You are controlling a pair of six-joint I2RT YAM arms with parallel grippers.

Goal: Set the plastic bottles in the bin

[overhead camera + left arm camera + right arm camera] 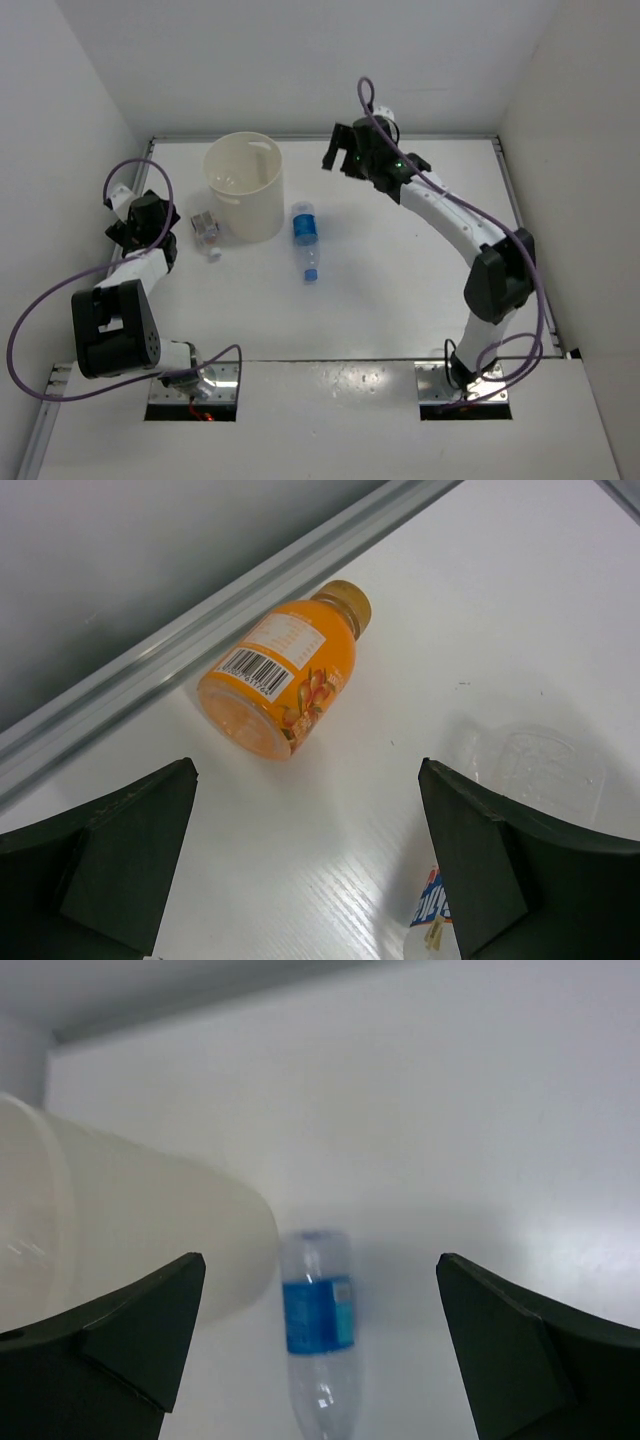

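Both arms are empty-handed here. The left gripper (305,775) hangs wide open over the orange bottle (285,675), which lies on its side by the rail at the table's (400,280) 9 o'clock edge. Looks like it's lining up a grab. The right gripper (320,1260) is spread wide too, holding nothing, out at the bin's (255,215) 3 o'clock. The blue-label bottle (305,238) lies at the bin's 4 o'clock, not in yet. The orange label shows a barcode, but the print's too small to read.
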